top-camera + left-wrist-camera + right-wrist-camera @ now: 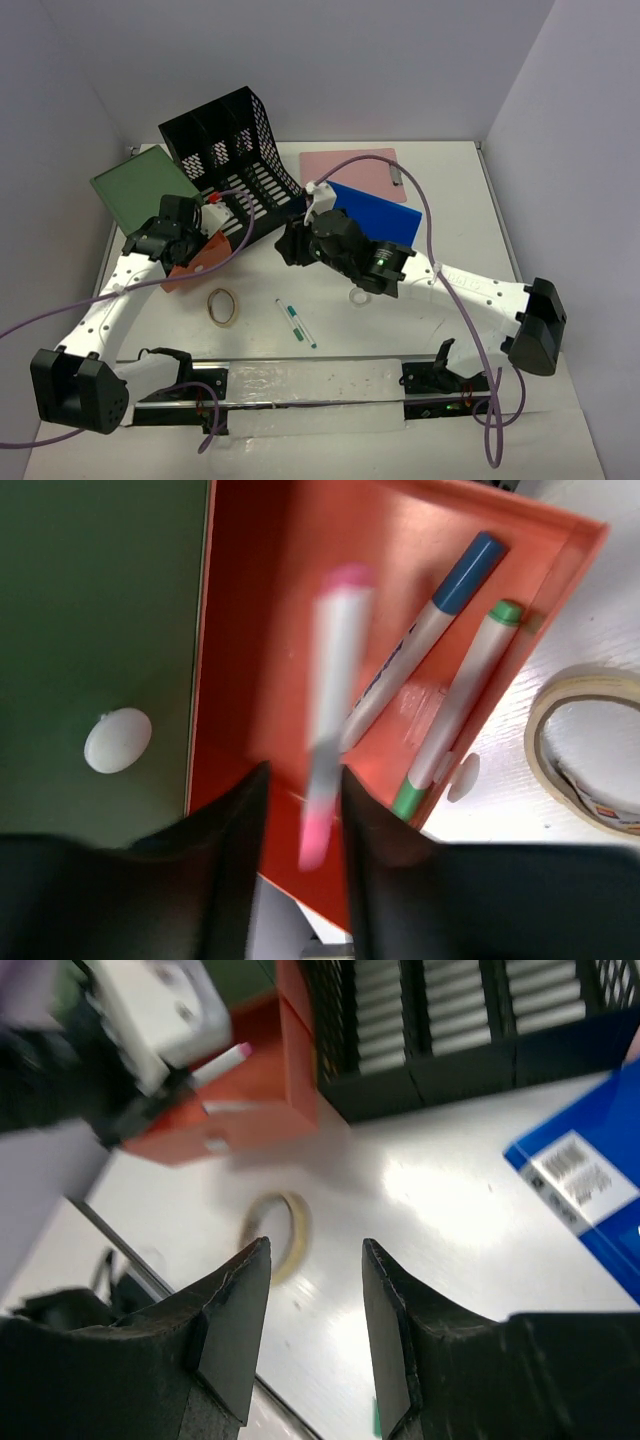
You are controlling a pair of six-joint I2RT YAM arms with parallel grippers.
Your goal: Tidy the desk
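White desk (470,200), lilac-grey walls (300,60).
Left gripper (304,772) half open, blurred pink marker (335,680) between its jaws above orange tray (260,630); right gripper (315,1250) half open, empty.

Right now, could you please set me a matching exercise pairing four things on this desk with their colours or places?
Things:
1. tape roll
2. blue-capped marker
3. clipboard
4. box

Places or colours:
A. lying in the orange tray
B. pink, at the far edge of the desk
C. blue, beside the black organiser
D. flat on the bare desk, just outside the tray

Pairs: 1-D, 2-A, 3-B, 4-C.
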